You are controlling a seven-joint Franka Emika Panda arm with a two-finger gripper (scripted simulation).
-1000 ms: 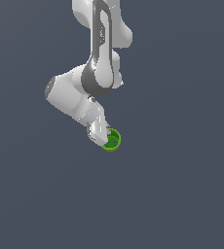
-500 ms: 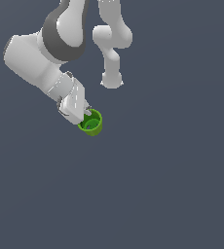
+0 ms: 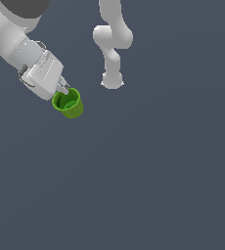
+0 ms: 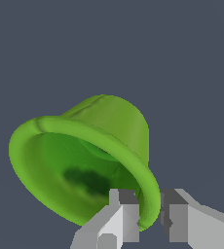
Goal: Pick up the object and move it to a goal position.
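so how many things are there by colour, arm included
green: 1, the cup
white: 1, the robot arm, its fingers pinching the cup's rim
total: 2

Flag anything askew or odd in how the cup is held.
The green cup is pinched by its rim only, one finger inside and one outside, so it hangs tilted off the gripper. No damage shows.

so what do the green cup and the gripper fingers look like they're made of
Green cup: looks like smooth matte plastic, uniform bright green with soft shading and no sharp glints. Fingers pinching its rim: flat grey-white blocks, plastic or painted metal; the render leaves that open.
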